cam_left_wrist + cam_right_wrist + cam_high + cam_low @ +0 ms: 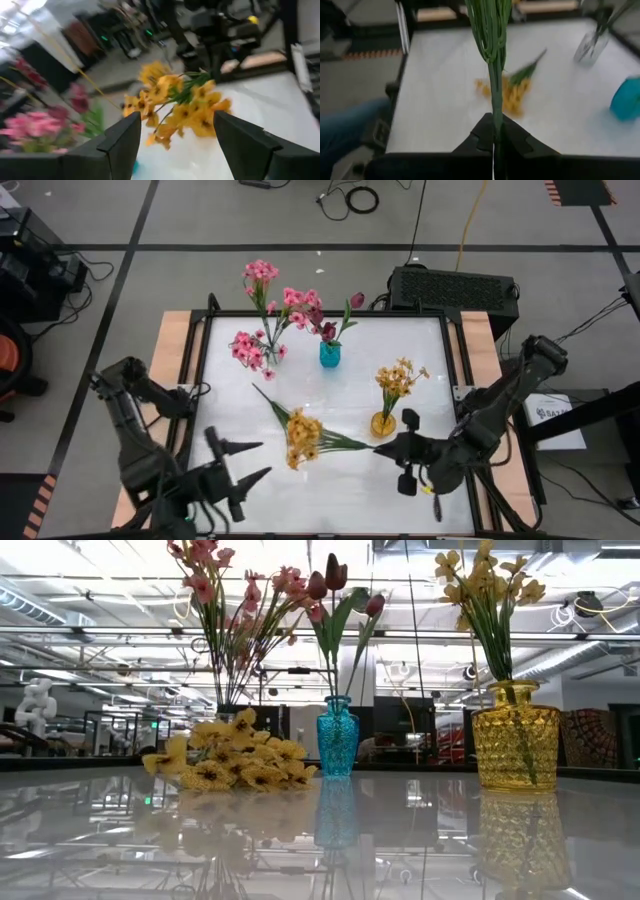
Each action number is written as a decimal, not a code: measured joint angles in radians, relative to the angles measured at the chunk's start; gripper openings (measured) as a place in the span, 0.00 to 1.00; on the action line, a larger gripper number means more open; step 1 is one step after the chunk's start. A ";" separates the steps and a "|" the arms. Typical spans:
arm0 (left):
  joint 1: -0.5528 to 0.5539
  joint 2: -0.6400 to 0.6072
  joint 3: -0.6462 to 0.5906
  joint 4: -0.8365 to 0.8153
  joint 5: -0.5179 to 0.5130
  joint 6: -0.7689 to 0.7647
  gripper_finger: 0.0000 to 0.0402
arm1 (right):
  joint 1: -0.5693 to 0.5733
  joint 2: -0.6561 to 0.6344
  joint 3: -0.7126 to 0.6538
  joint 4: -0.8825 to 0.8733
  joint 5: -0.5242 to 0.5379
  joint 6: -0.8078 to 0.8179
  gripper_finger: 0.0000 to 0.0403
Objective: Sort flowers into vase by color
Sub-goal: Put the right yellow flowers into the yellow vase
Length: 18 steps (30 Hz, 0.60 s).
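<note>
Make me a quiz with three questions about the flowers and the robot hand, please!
1. Where are the loose yellow flowers?
A. Lying on the table
B. In the teal vase
C. On the floor

2. What colour is the vase with the dark blooms?
A. Yellow
B. Red
C. Teal

3. How is the left gripper?
A. Shut on a pink flower
B. Open and empty
C. Shut on a vase

Answers:
1. A: the loose yellow flowers lie flat on the table, not in any vase.
2. C: the dark blooms stand in the teal vase.
3. B: the left gripper has its fingers spread apart with nothing between them.
</note>
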 joint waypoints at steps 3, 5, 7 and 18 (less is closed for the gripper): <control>-0.028 0.000 0.000 -0.001 -0.091 -0.003 0.64 | 0.004 -0.039 0.000 0.058 0.055 -0.085 0.00; -0.032 0.000 0.000 0.000 -0.099 -0.016 0.64 | 0.004 -0.060 0.000 0.125 0.093 -0.164 0.00; -0.017 0.000 -0.012 0.008 -0.099 -0.029 0.64 | -0.001 -0.071 0.000 0.201 0.117 -0.264 0.00; 0.179 0.008 -0.072 0.211 0.004 -0.002 0.64 | -0.075 -0.083 0.000 0.583 0.061 -0.655 0.00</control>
